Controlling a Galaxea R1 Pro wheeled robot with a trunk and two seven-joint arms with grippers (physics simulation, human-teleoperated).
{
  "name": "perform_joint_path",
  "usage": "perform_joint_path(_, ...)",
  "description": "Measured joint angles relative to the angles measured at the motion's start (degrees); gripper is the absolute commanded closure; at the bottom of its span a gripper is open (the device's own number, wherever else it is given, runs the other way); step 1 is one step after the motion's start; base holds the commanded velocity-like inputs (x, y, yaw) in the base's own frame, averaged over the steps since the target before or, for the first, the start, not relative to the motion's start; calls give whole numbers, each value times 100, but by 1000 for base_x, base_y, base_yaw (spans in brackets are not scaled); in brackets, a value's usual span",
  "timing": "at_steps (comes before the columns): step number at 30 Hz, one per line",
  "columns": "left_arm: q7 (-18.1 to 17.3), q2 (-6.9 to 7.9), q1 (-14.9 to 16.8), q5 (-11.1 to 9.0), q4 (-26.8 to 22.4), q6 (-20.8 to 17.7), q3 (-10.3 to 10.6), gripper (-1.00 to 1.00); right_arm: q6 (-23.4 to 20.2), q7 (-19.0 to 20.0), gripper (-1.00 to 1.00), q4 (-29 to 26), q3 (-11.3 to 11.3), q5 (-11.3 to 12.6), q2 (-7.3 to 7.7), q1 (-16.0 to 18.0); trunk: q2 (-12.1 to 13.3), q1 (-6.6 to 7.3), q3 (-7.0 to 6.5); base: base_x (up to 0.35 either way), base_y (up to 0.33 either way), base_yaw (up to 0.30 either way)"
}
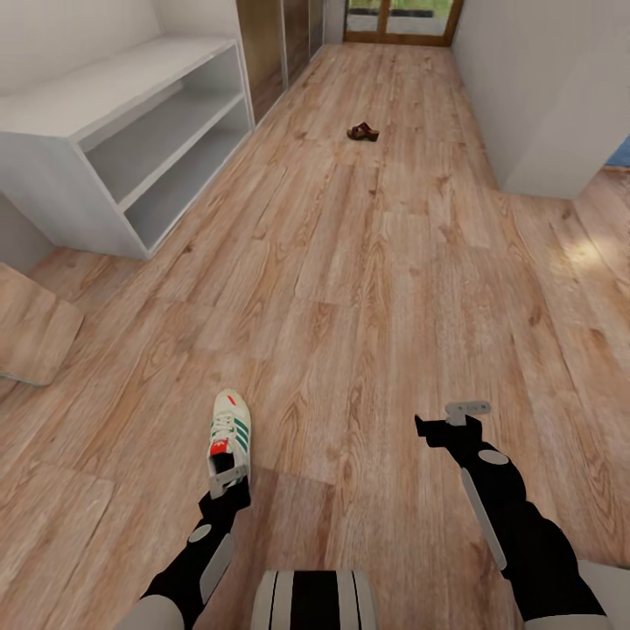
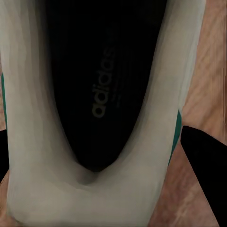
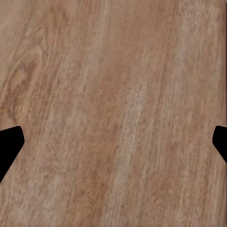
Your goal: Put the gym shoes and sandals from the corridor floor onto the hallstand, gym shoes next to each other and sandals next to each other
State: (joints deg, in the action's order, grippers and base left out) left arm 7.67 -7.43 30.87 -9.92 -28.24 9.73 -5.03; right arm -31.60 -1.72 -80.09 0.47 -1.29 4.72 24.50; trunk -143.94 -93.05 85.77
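While the head view looks down the corridor, one gym shoe sits on the wood floor right at the left gripper, heel end between its fingers. A brown sandal lies far ahead; the grey hallstand is off left. The right gripper hovers over bare floor.

Left wrist: the shoe's dark opening sits between the spread fingers, contact unclear.

Right wrist: fingers wide apart, holding nothing, just planks.

A gym shoe lies on the floor, hallstand far left, sandal far ahead.
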Motion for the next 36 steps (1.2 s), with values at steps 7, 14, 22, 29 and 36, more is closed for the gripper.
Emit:
perform_joint_path(7,-160,470,-189,62,21,-4,-12,100,0,-9,-100,-7,22,4,-23,-6,9,18,-155,0,0,0)
perform_joint_path(14,-369,958,-893,678,19,9,-15,100,567,-58,-100,712,-7,-423,-4,-259,19,36,-315,0,0,-9)
perform_joint_path(22,-387,1026,-1217,721,79,418,-7,100,1589,-49,-100,1163,-9,-839,-21,-507,29,57,-548,0,0,-80)
perform_joint_path(29,-392,1035,-1514,725,98,599,-10,100,2037,-54,-100,1413,-27,-856,-28,-1260,39,75,-763,0,0,-112)
perform_joint_path(36,-404,1048,-1732,727,37,655,-39,100,3457,-49,-100,2189,-93,-837,-53,-1740,48,93,-978,0,0,-116)
